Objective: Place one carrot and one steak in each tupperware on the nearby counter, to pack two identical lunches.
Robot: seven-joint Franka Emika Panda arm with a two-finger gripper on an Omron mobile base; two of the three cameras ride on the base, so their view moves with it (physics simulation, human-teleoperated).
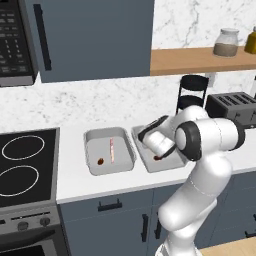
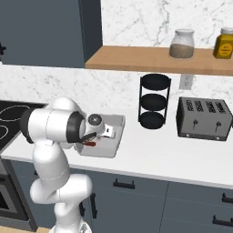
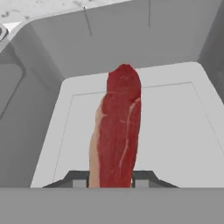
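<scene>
On the flat white counter, the left shallow light-grey tupperware tray holds a pale pink steak strip and a small dark-orange carrot. Over the right matching tray, the two-finger gripper pinches a red marbled steak slab between narrow fingers. No writing is legible.

The arm is made of smooth, rounded glossy white segments, thick and tube-like, with soft grey shading on their undersides. Dark, near-black rings mark the joints: one broad black band circles the big elbow housing, seen again as a black collar in the right base view. Faint seam lines cross the white shells. The wrist section is a short white cylinder with a black trim strip along its top. At the wrist's end sits a round grey metallic cap. The tool has two small dark grey fingertips with lighter grey pads
</scene>
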